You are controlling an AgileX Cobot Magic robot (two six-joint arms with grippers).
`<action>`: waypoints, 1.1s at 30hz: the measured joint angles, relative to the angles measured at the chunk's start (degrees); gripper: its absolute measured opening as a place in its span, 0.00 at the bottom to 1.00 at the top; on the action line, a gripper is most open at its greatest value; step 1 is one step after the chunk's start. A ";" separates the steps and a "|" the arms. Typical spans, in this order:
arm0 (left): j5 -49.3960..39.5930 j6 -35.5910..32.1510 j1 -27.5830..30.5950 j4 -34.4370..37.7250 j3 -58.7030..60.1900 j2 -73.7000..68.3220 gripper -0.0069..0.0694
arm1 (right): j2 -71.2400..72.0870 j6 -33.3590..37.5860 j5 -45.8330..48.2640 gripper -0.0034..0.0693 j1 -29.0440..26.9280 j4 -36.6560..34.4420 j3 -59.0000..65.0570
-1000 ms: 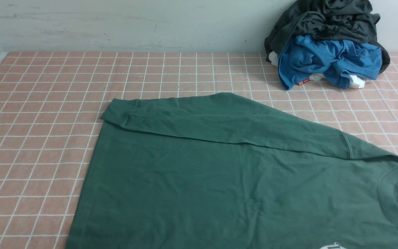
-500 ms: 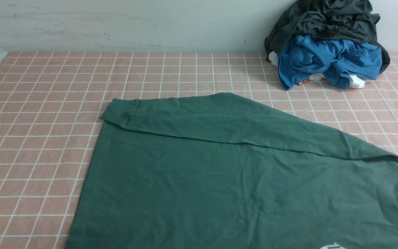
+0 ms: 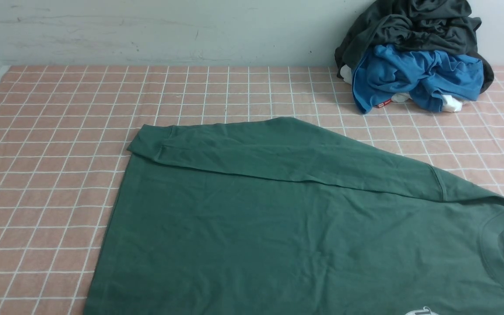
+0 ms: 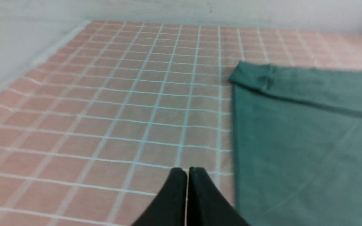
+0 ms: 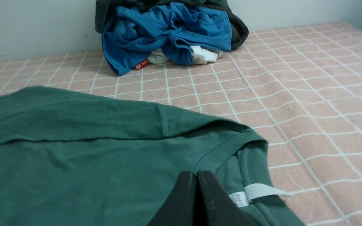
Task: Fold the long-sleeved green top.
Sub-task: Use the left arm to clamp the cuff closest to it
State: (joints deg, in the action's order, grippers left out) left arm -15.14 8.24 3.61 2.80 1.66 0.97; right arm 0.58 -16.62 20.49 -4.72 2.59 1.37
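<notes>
Hands: left hand [image 4: 185, 170] closed, empty, over bare desk [image 4: 105, 125]; right hand [image 5: 196, 173] closed, empty, above the collar [image 5: 222, 147].
Top: green long-sleeved top [image 3: 278, 227] lies flat from 6 to 4 o'clock, spread for folding.
Sleeve: far sleeve [image 3: 287, 153] lies across the body, likely a first fold.
Pile: blue garment [image 3: 414, 76] and dark garment [image 3: 409, 22] sit at 1 o'clock, out of the way.

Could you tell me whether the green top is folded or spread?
Mostly spread: the dark green long-sleeved cotton top lies flat, with one sleeve folded over its body.
</notes>
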 joint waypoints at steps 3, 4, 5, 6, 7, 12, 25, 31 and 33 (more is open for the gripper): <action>3.39 11.36 0.00 13.21 0.02 0.00 0.09 | 0.00 -6.59 -0.53 0.03 0.00 -7.53 0.00; 3.85 13.26 0.00 16.65 0.02 0.00 0.09 | 0.00 -8.65 -1.05 0.03 0.00 -11.17 0.06; 4.63 15.95 0.00 20.59 0.02 0.00 0.09 | 0.00 -11.36 -1.56 0.03 0.00 -15.09 0.06; 5.10 17.89 0.00 23.97 0.02 0.00 0.09 | 0.00 -13.95 -2.29 0.03 0.00 -18.97 0.06; 5.52 18.89 0.00 26.16 0.02 0.00 0.09 | 0.00 -16.16 -2.87 0.03 0.00 -21.90 0.06; 6.10 19.51 0.00 31.04 0.02 0.00 0.09 | 0.00 -20.37 -4.02 0.03 0.00 -32.02 0.06; 0.15 5.93 0.00 29.39 -8.33 -0.24 0.09 | 0.00 -4.66 -3.63 0.03 0.00 -27.00 -2.24; -18.22 -11.59 0.00 23.38 -25.18 -15.73 0.09 | -12.13 13.83 -1.50 0.03 0.00 -20.50 -18.40; -25.07 -16.18 0.00 20.99 -30.35 -21.92 0.09 | -18.41 17.28 1.10 0.03 0.15 -19.04 -23.01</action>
State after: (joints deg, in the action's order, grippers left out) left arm -40.21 -7.94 3.61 23.79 -28.69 -20.95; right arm -17.83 0.66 21.60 -4.58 -16.45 -21.63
